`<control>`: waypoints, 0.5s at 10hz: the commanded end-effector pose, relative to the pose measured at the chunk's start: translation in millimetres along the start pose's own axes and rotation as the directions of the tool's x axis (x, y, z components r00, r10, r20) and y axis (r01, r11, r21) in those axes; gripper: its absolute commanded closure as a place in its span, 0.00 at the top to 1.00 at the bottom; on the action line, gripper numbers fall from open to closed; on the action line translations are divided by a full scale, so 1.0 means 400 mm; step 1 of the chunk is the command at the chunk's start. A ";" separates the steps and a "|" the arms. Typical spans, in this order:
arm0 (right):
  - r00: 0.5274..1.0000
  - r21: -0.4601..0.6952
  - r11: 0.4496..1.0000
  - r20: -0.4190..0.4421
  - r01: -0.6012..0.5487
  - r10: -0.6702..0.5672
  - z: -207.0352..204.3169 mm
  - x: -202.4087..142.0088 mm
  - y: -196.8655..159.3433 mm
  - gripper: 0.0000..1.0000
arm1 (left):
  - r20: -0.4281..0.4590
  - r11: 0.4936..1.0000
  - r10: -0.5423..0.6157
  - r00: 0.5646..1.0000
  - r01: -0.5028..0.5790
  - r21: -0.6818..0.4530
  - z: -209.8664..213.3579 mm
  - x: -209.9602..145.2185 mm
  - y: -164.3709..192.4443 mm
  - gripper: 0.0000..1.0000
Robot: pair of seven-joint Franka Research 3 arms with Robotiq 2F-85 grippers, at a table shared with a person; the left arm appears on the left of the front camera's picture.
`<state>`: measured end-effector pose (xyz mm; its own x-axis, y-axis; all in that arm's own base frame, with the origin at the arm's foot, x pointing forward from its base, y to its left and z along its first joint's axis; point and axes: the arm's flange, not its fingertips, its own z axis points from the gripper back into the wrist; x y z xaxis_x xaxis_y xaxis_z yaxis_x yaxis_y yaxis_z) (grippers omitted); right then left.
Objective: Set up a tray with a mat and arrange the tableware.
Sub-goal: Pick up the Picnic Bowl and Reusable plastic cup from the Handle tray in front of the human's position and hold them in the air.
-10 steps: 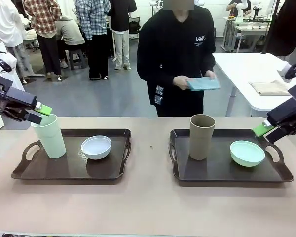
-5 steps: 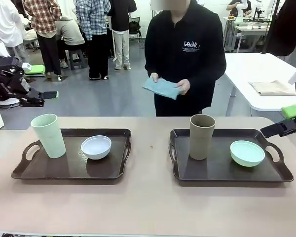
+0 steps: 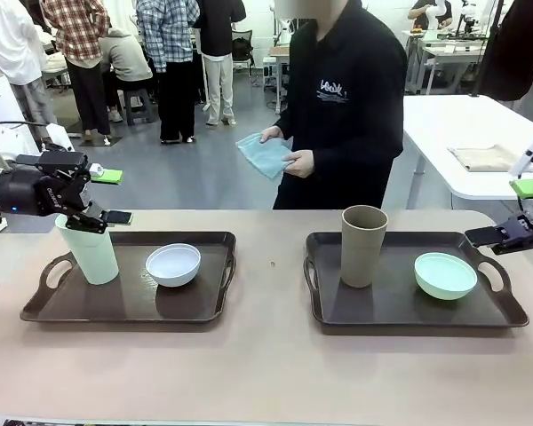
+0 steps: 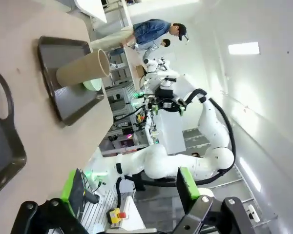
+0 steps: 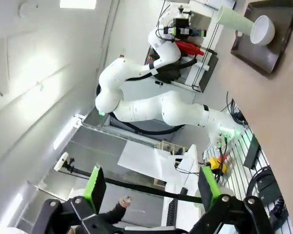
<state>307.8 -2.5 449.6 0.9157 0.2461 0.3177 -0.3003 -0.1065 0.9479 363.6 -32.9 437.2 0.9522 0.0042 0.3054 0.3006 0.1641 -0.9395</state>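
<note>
On the desk [image 3: 266,373] the tan-brown tumbler [image 3: 363,246] stands upright in the left part of the right-hand dark tray [image 3: 382,309]. The mint green bowl [image 3: 445,275] sits to the tumbler's right on the same tray, apart from it. To the tumbler's left, across a bare strip of desk, lies a second dark tray [image 3: 115,306]. It carries the white bowl [image 3: 173,264] on the side nearer the tan-brown tumbler and the upright pale green tumbler [image 3: 89,253] on the far side. The left gripper [image 3: 113,196] hangs well above that pale green tumbler's rim, jaws spread, holding nothing. It does not touch the rim. Far to the tan-brown tumbler's right, past the mint green bowl, the right gripper [image 3: 511,213] hovers above the tray's handle, likewise spread and empty. Behind the tan-brown tumbler a person holds a folded light blue mat [image 3: 265,155] in both hands.
</note>
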 end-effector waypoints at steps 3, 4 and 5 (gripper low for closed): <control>0.998 -0.003 0.998 -0.024 -0.059 0.059 -0.011 -0.008 0.029 1.00 | -0.067 0.990 0.021 0.998 -0.011 0.140 0.126 -0.023 -0.013 1.00; 0.998 -0.003 0.998 -0.024 -0.059 0.059 -0.011 -0.008 0.029 1.00 | -0.040 0.998 -0.002 0.999 0.004 0.069 0.049 -0.006 0.004 1.00; 0.998 -0.003 0.998 -0.024 -0.059 0.059 -0.011 -0.008 0.029 1.00 | -0.040 0.998 -0.002 0.999 0.004 0.069 0.049 -0.006 0.004 1.00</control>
<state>300.8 0.4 462.0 0.8980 0.2619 0.3534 -0.3394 -0.0987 0.9355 358.0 -0.8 437.8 0.9549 -0.0448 0.2936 0.2948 0.2629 -0.9187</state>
